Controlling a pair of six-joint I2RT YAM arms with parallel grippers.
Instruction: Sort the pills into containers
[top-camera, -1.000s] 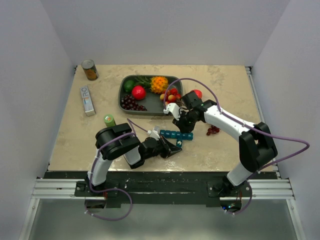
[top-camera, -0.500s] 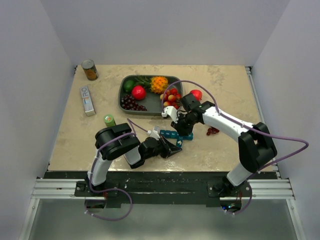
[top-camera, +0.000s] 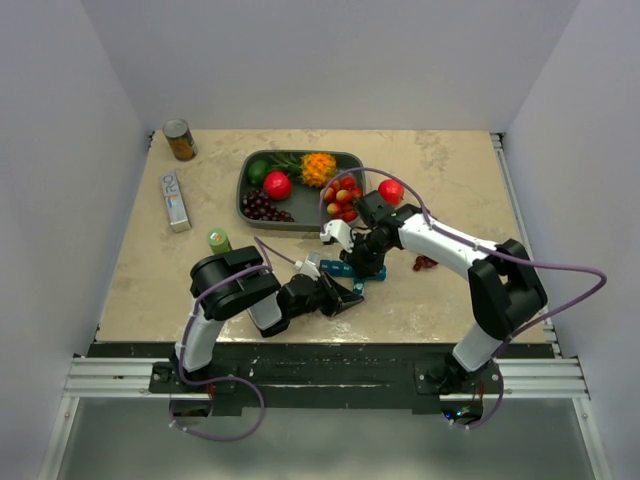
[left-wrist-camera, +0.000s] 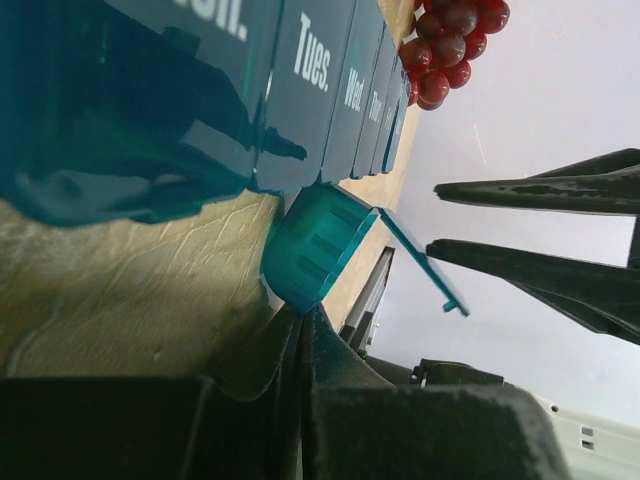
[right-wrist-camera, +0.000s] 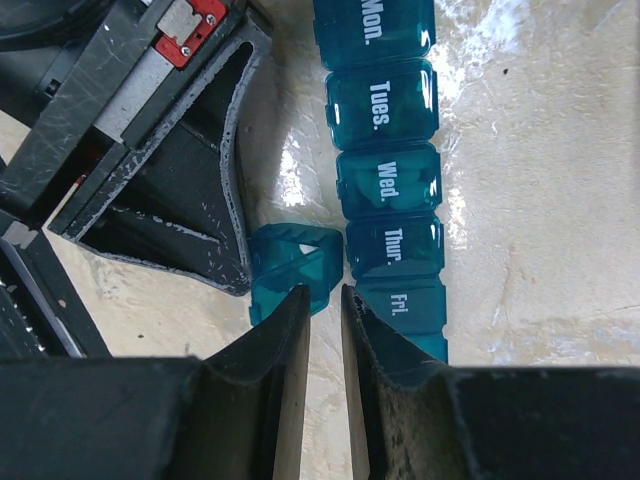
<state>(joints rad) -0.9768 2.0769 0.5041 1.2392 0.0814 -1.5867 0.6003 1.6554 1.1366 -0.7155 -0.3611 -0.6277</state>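
The containers (top-camera: 345, 268) are a teal strip of day-labelled cells, Mon. to Fri. in the right wrist view (right-wrist-camera: 385, 185). One loose teal cell (right-wrist-camera: 290, 268) with its lid open lies beside the Thur. cell. My right gripper (right-wrist-camera: 325, 290) hovers just over that cell's near wall, jaws a narrow gap apart with nothing gripped. My left gripper (left-wrist-camera: 303, 312) is shut and empty, its tip against the loose cell (left-wrist-camera: 315, 245). Dark red round grapes (top-camera: 425, 263) lie in a cluster right of the strip.
A grey tray (top-camera: 243, 198) of fruit stands behind the strip, a red fruit (top-camera: 391, 189) beside it. A tin can (top-camera: 179, 139), a white box (top-camera: 176, 200) and a small green-capped bottle (top-camera: 219, 240) stand at the left.
My right gripper has moved left and nearer along the strip to the loose cell, its jaws narrowing slightly. The left arm has stayed put.
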